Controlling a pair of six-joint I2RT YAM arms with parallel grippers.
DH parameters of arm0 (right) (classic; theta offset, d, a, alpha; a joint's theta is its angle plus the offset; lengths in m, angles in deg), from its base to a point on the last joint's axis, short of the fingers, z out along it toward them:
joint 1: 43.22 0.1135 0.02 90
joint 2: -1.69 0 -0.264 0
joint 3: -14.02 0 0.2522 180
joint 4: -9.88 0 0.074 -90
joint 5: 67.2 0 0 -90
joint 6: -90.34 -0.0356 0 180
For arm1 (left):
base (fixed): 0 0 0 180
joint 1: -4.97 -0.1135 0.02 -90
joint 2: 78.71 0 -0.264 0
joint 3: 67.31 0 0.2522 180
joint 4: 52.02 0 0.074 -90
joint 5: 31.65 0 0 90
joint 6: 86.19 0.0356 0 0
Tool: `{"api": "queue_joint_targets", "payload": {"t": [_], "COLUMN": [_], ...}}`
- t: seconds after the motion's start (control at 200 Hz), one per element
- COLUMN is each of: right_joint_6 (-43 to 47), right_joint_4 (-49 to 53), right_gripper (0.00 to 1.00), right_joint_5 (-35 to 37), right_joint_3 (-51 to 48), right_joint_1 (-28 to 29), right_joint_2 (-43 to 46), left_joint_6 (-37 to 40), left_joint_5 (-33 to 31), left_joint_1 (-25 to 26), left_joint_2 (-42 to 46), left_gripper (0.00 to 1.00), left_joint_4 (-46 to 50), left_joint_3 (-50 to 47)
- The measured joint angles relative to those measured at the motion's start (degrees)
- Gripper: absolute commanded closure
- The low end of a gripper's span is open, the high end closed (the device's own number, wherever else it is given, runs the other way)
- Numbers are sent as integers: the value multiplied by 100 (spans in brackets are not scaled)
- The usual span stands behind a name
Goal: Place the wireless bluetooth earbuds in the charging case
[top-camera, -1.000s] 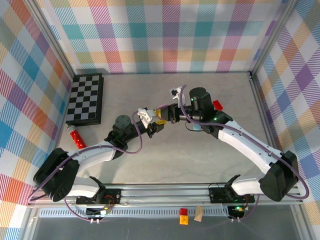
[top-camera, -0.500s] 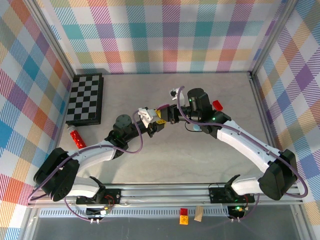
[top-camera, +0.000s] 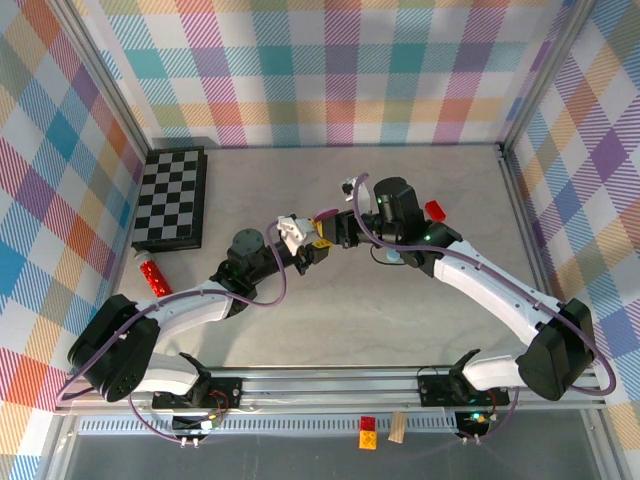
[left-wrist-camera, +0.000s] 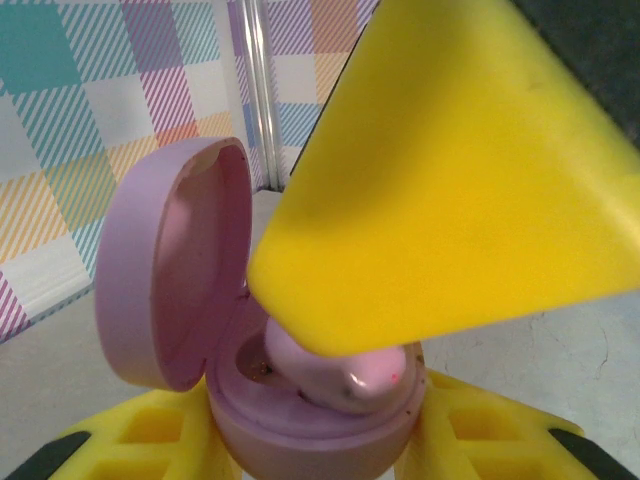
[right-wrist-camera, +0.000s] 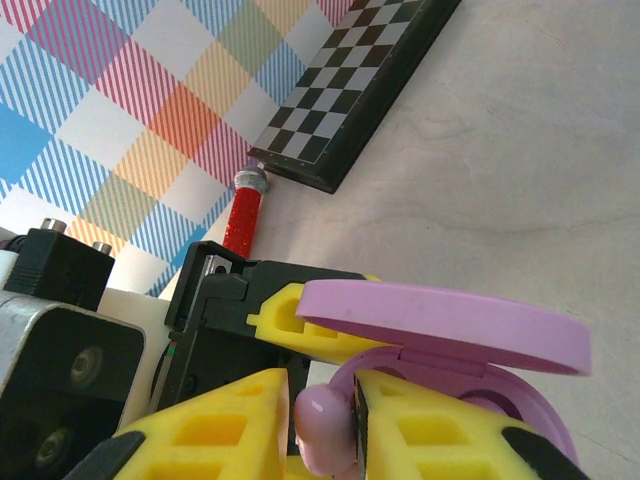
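A black-and-white chessboard [top-camera: 172, 197] lies at the far left of the pale table [top-camera: 300, 330], close to the left plaid wall [top-camera: 60, 150]. Just nearer than it lies a red cylinder [top-camera: 154, 275], its silver cap toward the board. A small red block [top-camera: 436, 210] sits right of centre. Nearer than the front rail, a red-and-yellow block [top-camera: 368, 433] and a wooden piece [top-camera: 398, 427] lie side by side.

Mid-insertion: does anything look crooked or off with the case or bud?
The pink earbud stands proud of the lilac case rim, apparently tilted and not seated, with the right gripper pinching it. The lid is open; nothing looks spilled or damaged.
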Motion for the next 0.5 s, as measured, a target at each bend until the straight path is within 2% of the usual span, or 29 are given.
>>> {"api": "queue_joint_targets", "payload": {"t": [0.24, 0.5], "right_joint_6": [2, 28], "right_joint_4": [44, 37], "right_gripper": [72, 63], "right_joint_5": [24, -22], "right_joint_3": [0, 0], "right_joint_1": [0, 4], "right_joint_2": [0, 74], "left_joint_6": [4, 4], "left_joint_5": [-7, -11], "left_joint_1": [0, 0], "left_joint_2": [0, 0], "left_gripper": [64, 64], "left_joint_4": [70, 76], "left_joint_3": [0, 0]}}
